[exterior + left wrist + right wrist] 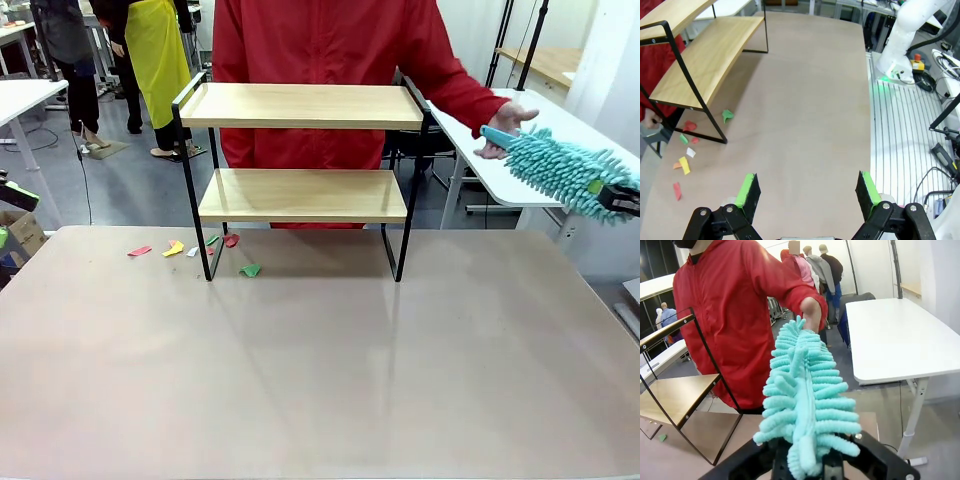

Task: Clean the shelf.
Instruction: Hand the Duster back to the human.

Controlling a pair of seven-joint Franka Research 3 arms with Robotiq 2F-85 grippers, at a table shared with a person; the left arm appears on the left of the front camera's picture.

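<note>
Right gripper (622,197) clamped shut on a teal chenille duster (560,170), seen at the right edge of the front view; the fluffy head (802,400) rises straight up from between its fingers in the right wrist view. Person's hand (505,128) in a red sleeve is on the duster's far handle end (touching it, grip unclear). Left gripper (807,192) fully spread, nothing between the green pads (746,190), hovering over bare tabletop (320,360). The shelf (300,150) stands at the table's far side, centre-left, both boards bare. Coloured paper scraps (175,248) lie on the table around its left foot, one green piece (250,270) just in front.
</note>
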